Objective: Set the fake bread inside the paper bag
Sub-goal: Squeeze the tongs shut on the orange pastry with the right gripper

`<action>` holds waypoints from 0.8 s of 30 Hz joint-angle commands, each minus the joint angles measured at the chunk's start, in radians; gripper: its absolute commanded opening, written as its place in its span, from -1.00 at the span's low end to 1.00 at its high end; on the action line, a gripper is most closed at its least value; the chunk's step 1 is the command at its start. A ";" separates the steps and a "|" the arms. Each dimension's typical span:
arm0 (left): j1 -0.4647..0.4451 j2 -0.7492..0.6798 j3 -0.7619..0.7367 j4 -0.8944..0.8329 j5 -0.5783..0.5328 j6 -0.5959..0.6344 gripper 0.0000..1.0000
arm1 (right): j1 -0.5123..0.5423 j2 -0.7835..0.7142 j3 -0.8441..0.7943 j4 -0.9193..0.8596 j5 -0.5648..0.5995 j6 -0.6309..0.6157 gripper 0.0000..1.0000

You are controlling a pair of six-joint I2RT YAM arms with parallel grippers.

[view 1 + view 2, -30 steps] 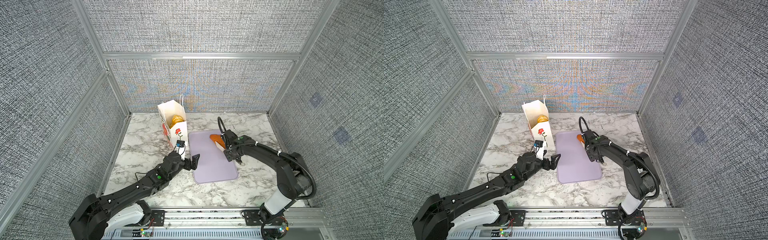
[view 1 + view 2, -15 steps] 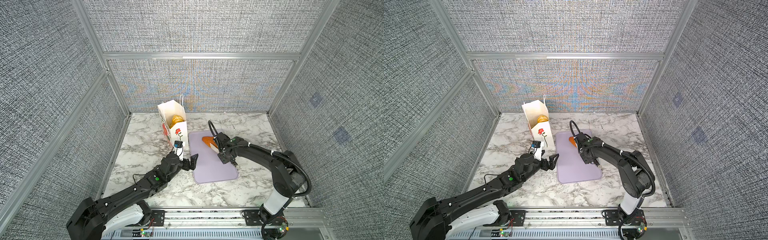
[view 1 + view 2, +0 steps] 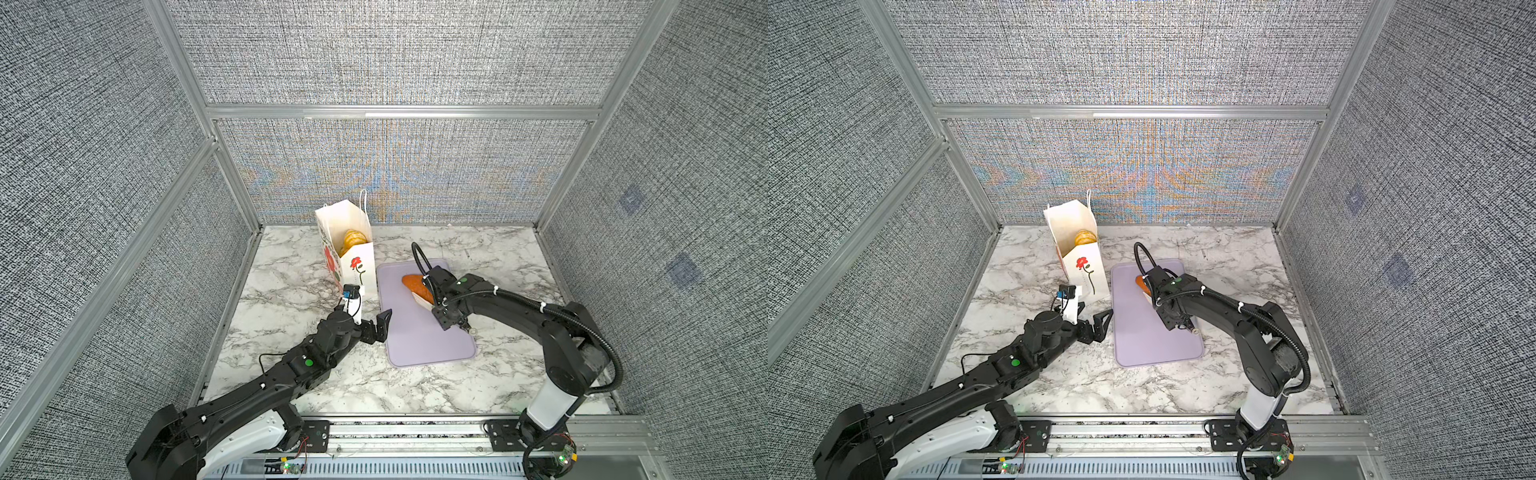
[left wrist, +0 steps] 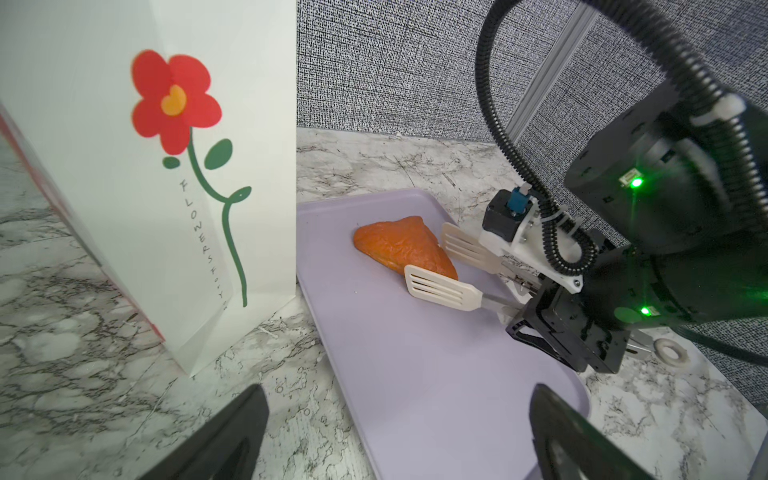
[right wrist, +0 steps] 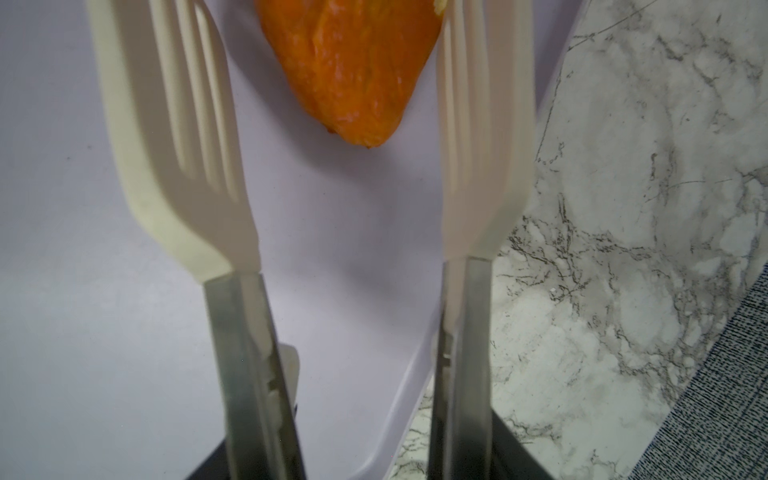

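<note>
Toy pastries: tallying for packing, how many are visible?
2: an orange-brown triangular pastry on the lavender tray, a golden striped one inside the white paper bag; more may hide beneath.

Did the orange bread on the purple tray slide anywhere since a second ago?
Yes. The orange bread has slid a little across the purple tray, which stayed put, toward the paper bag.

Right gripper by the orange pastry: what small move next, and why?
Probably close on it: the right gripper stands open, its white blades flanking the pointed end of the orange pastry, which lies ungripped on the tray.
</note>
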 commanded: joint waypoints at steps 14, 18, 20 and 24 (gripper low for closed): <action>-0.001 -0.010 0.003 -0.029 -0.019 -0.002 0.98 | -0.005 0.086 0.056 -0.008 0.042 -0.020 0.10; 0.000 -0.021 0.007 -0.045 -0.026 -0.007 0.99 | -0.005 0.107 0.070 -0.016 0.025 -0.031 -0.03; -0.002 -0.029 0.001 -0.041 -0.030 -0.008 0.99 | -0.005 0.108 0.069 -0.022 0.025 -0.032 -0.10; -0.001 -0.037 -0.001 -0.042 -0.034 -0.007 0.99 | -0.004 0.092 0.063 -0.023 0.025 -0.032 -0.20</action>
